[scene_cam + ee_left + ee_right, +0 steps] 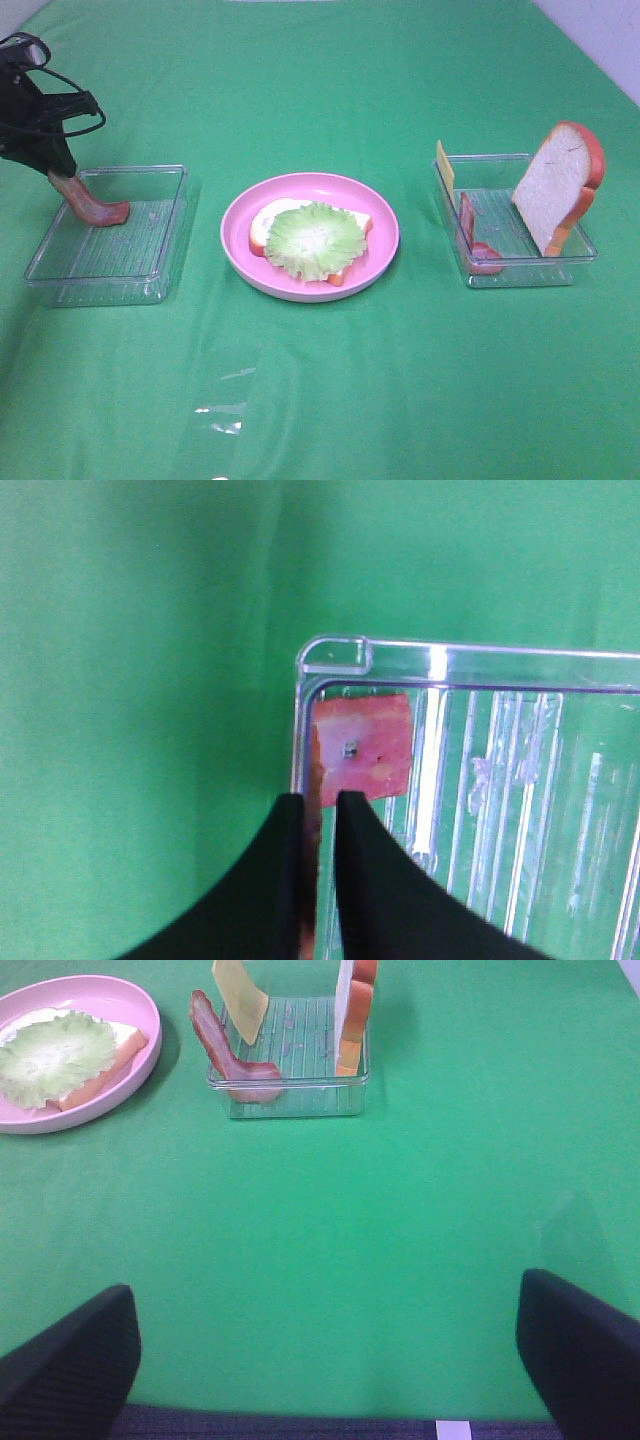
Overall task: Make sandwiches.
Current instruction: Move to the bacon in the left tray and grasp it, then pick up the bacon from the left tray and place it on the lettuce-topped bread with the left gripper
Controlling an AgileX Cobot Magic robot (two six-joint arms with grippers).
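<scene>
My left gripper [62, 172] is shut on the top end of a reddish-brown bacon strip [92, 208]. The strip hangs down with its lower end resting in the left clear tray [150, 262]. In the left wrist view the black fingertips [290, 815] pinch the bacon [362, 748] by the tray's corner [335, 655]. On the pink plate [380, 215] lies a bread slice [262, 226] topped with green lettuce [314, 238]. My right gripper [325, 1370] is open and empty over bare cloth, well short of the right tray [290, 1095]. It is out of the exterior high view.
The right tray [580, 255] holds an upright bread slice [558, 185], a second bacon strip [472, 240] and a yellow cheese slice [445, 165]. They also show in the right wrist view: bread [352, 1010], bacon [225, 1050], cheese [240, 995]. Green cloth covers the table.
</scene>
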